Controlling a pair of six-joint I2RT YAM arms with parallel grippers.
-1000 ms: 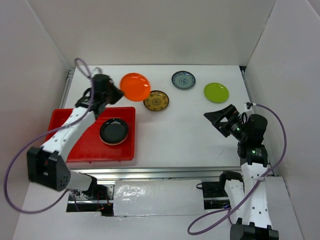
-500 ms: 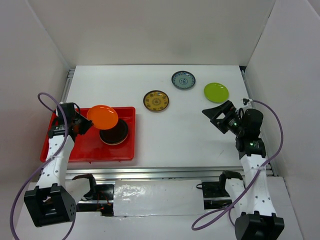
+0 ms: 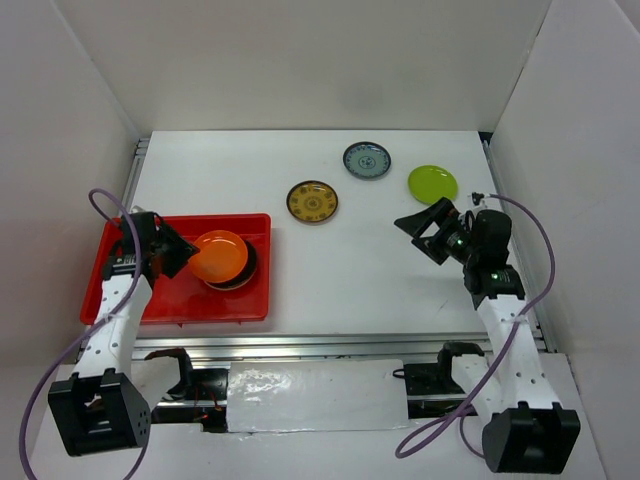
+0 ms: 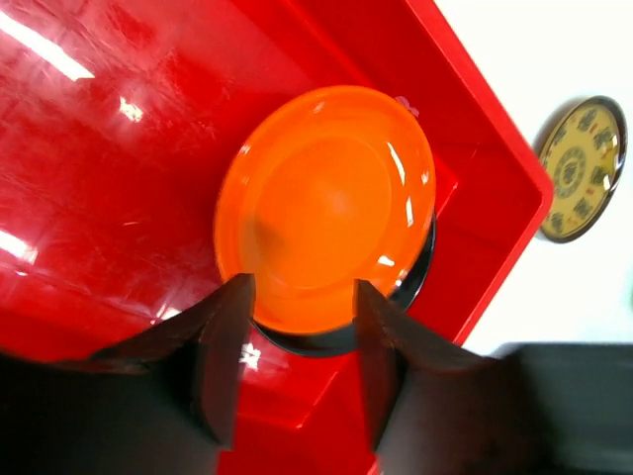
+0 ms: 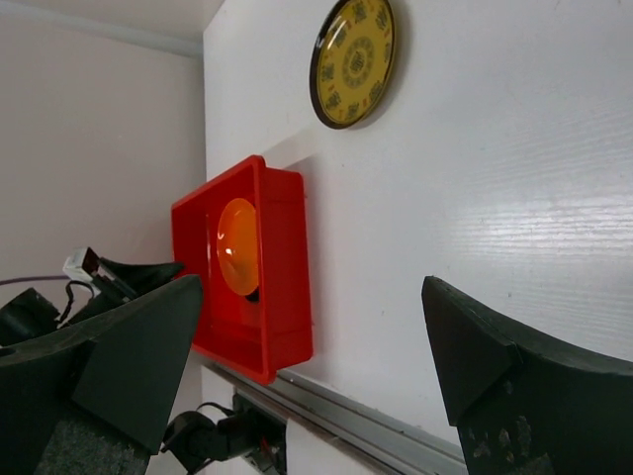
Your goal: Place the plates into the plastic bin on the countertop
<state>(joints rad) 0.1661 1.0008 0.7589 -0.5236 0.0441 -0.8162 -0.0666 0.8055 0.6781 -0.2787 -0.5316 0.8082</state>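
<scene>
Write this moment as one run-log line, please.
orange plate: atop black plate in red bin | left fingers: open at its rim | right fingers: open, empty

The red bin (image 4: 119, 148) is looking like glossy plastic, throwing bright glare streaks. The orange plate (image 4: 326, 203) inside is gleaming, smooth. The white bench (image 5: 514, 198) is looking matt and faintly grained; its near rail (image 3: 330, 345) is shining as bare metal.

no readable text, label, brand or number shows on anything.
</scene>
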